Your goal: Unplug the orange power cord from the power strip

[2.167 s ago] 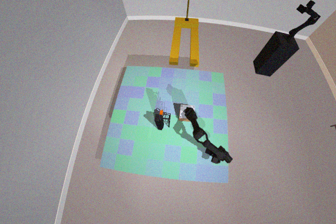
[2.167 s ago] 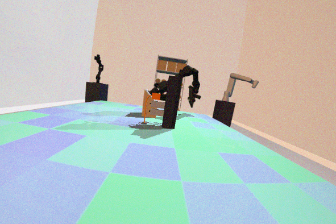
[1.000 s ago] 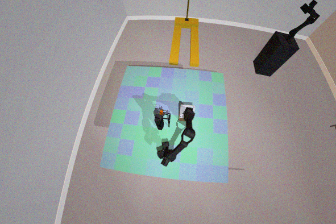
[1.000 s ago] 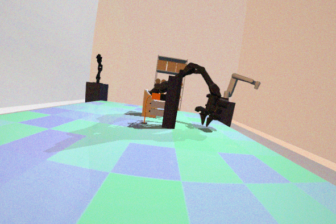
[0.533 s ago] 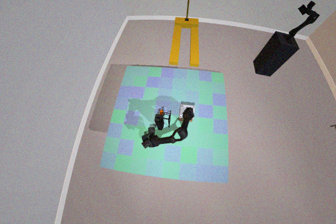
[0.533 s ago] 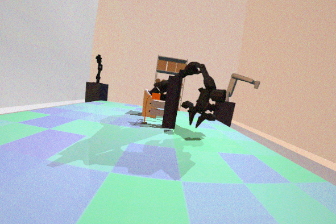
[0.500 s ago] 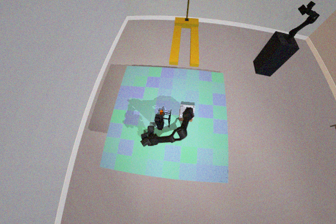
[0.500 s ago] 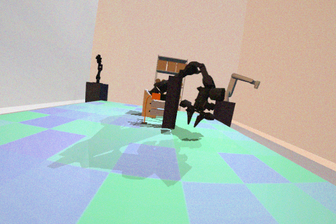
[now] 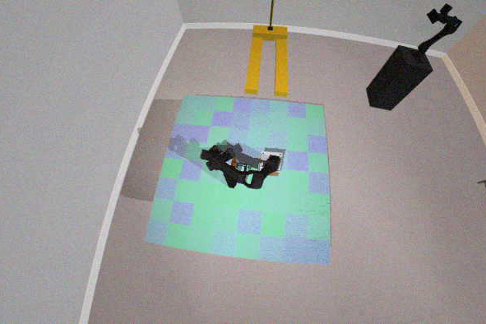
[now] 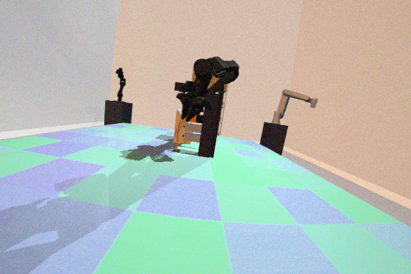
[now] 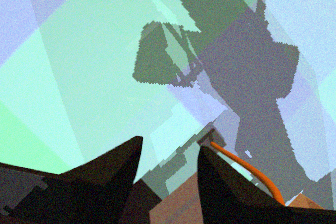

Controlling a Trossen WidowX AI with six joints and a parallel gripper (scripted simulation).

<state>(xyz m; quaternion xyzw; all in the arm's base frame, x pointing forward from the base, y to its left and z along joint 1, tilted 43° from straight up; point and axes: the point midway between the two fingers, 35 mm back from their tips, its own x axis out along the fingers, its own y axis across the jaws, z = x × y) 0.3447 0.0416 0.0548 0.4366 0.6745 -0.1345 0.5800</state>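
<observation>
My gripper (image 11: 170, 148) (image 10: 186, 119) is partly open, with nothing visible between its fingers. The orange cord (image 11: 254, 172) (image 10: 176, 144) shows just right of the right finger in the wrist view and curves down behind it. In the exterior view it hangs as a thin line in front of a wooden panel, below my fingers. A small dark piece (image 11: 207, 136) is at one end of the cord. I cannot tell whether it is the plug. The power strip cannot be made out; my arm and fingers hide much of that area.
The wooden panel (image 10: 177, 133) and drawers (image 10: 192, 137) stand beside a black pedestal (image 10: 208, 135). An orange block (image 10: 193, 118) shows behind the fingers. A white-topped unit (image 9: 266, 156) is near my arm's base. A yellow fork-shaped frame (image 9: 252, 66) and other arms on stands are farther off.
</observation>
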